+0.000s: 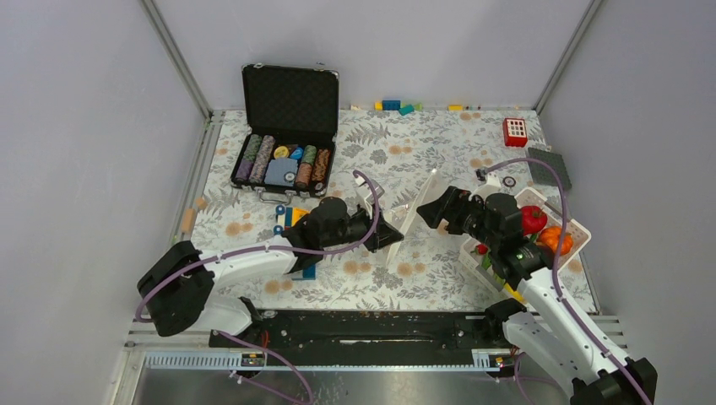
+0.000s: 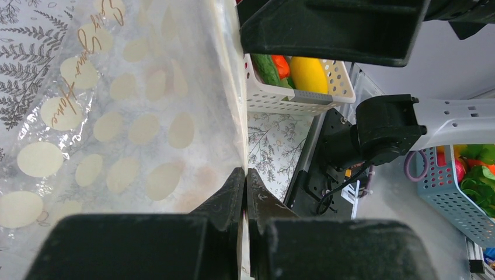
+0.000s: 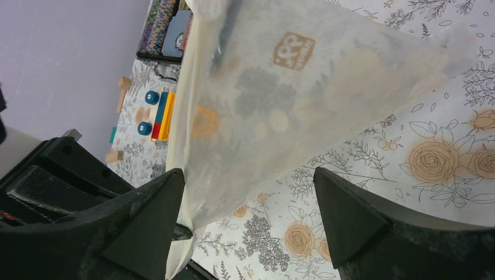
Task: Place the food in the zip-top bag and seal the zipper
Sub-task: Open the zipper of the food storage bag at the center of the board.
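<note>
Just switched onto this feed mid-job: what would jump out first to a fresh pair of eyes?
The dotted zip-top bag held up mid-table stands out most. The left gripper is shut on its edge, while the right gripper is open beside the bag. Next comes the bright food in the white basket at the right, then the open poker chip case at back left.

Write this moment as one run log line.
left gripper: shut on bag edge | right gripper: open beside bag | food: in basket
</note>
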Controlling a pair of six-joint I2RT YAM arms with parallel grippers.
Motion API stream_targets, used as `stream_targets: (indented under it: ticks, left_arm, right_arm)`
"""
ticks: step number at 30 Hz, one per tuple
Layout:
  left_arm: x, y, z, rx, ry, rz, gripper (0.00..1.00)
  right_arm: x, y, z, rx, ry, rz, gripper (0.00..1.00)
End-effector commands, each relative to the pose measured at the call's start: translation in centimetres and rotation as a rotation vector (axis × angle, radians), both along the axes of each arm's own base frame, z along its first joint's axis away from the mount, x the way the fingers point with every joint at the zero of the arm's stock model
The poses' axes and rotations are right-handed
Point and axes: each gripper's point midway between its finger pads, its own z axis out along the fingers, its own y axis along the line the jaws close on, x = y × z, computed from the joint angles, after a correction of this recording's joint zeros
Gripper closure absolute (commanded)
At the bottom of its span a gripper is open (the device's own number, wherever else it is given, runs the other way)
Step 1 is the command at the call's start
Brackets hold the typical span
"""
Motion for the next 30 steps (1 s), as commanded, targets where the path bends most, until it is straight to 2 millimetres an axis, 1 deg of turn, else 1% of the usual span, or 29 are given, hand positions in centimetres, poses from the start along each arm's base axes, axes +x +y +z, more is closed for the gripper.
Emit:
stream_targets:
  ticks: [1,5,9,12,17,21,24,26,30]
  left_arm:
    - [-0.1,-0.9,1.9,-0.066,-0.037,-0.035,1.0]
    - [-0.1,-1.0,2.0,-0.068,-0.037,-0.036,1.0]
    - [-0.1,-1.0,1.9,-0.067,-0.038,-0.034,1.0]
    - [-0.1,-1.3,1.6,-0.039,-0.057,-0.026,1.0]
    - [-0.3,-1.9,0.6,0.022,-0.078,-0.015,1.0]
    - [-0.4,-2.2,0.2,0.033,-0.079,-0.013,1.0]
    - [-0.5,-2.3,0.3,0.036,-0.085,-0.011,1.0]
    - [-0.4,-2.3,0.0,0.045,-0.085,0.0,1.0]
    - [-0.1,-2.3,-0.3,0.059,-0.082,0.017,1.0]
  right_arm:
    - [0.8,0.0,3.1,0.041,-0.089,-0.035,0.11]
    - [0.9,-0.5,3.1,0.037,-0.087,-0.062,0.11]
    - [1.3,-0.9,2.0,0.012,-0.041,-0.102,0.12]
    - [1.6,-0.8,1.4,0.01,-0.014,-0.105,0.12]
    - [1.6,-0.6,1.6,0.024,-0.012,-0.102,0.12]
    - [1.6,-0.9,1.5,0.02,-0.004,-0.122,0.12]
    - [1.4,-1.2,0.3,-0.008,0.038,-0.135,0.13]
    - [1.4,-1.4,-0.4,-0.024,0.058,-0.143,0.14]
    - [0.8,-1.7,-0.9,-0.04,0.078,-0.145,0.16]
